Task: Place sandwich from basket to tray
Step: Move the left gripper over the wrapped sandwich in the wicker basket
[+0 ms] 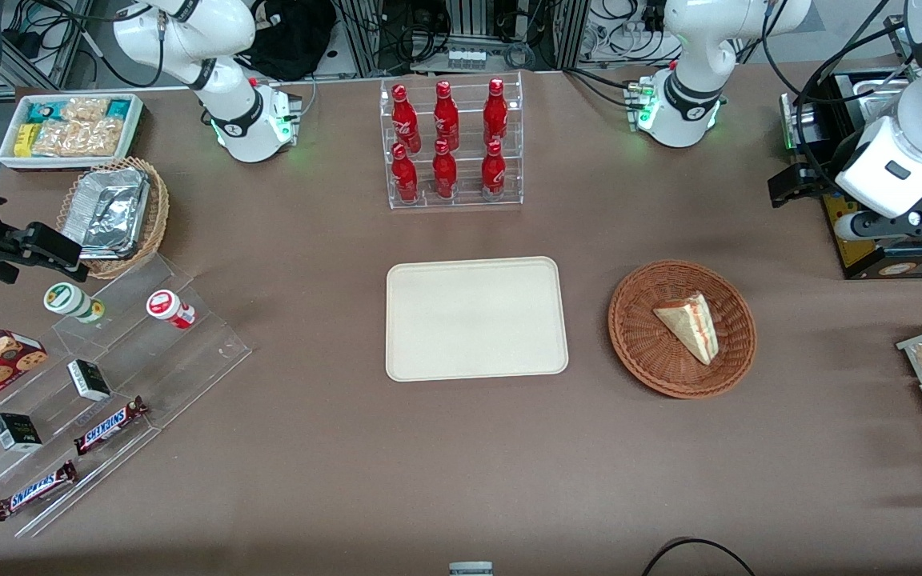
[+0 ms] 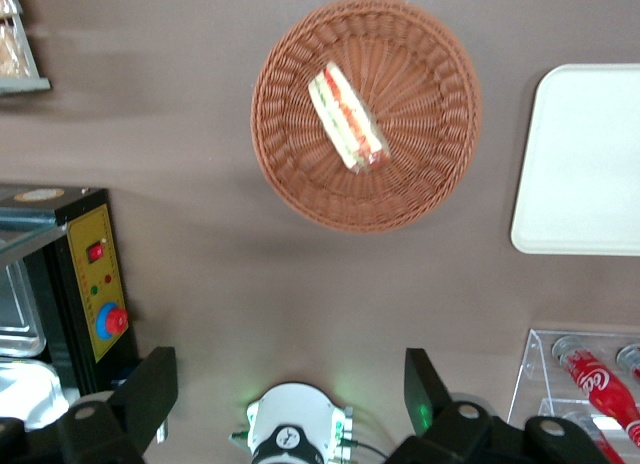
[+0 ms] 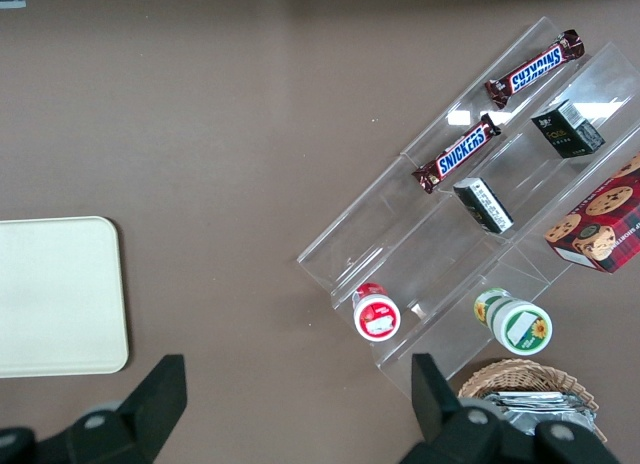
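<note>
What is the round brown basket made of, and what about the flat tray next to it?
The basket looks like woven wicker, reddish-brown, its strands showing. The tray looks like smooth matte plastic, cream, though that is uncertain. The open gripper hangs high above the table, away from the sandwich.

- Sandwich (image 1: 689, 324): pale white bread; red, orange and green filling stripes along its cut side
- Basket (image 1: 637, 336): reddish-brown, woven wicker pattern
- Tray (image 1: 476, 318): plain cream-beige, no pattern
- Gripper (image 2: 290, 399): black fingers spread wide, held high above the table near the control box; its arm is white
- Table (image 1: 429, 464): uniform dull brown cover
- Bottles (image 1: 445, 140): red with white lettering, in a clear rack
- Control box (image 2: 97, 294): black body, yellow panel, red buttons
- Chocolate bars (image 1: 109, 424): brown wrappers, blue and white lettering
</note>
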### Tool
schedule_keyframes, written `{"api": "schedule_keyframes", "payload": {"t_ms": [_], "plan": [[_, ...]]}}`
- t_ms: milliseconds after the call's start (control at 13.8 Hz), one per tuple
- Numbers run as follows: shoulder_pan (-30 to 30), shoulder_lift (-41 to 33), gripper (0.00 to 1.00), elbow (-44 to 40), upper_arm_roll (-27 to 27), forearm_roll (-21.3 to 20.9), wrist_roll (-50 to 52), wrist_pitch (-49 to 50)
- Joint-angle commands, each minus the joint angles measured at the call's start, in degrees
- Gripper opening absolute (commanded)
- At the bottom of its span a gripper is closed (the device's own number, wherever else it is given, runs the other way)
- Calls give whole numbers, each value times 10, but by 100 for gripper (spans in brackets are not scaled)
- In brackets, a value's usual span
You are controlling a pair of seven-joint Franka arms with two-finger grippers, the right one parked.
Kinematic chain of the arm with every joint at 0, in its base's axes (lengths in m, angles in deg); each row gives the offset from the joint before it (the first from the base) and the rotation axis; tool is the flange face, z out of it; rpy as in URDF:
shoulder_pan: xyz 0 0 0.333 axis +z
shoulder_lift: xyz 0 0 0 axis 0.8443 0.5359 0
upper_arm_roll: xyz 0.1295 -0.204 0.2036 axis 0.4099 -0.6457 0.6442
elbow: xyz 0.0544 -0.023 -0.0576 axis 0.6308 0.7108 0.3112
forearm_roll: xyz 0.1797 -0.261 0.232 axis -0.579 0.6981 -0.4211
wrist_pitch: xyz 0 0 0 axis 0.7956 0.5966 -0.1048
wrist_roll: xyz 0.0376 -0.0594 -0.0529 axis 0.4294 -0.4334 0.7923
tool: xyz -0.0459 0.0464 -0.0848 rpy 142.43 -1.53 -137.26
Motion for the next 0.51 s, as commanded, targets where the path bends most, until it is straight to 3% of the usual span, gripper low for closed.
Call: {"api": "schedule_keyframes", "payload": {"t_ms": [0,435], "plan": [[3,1,100,-3,-4,15,2,-13],[3,11,100,77,-4,21,3,-65]]}}
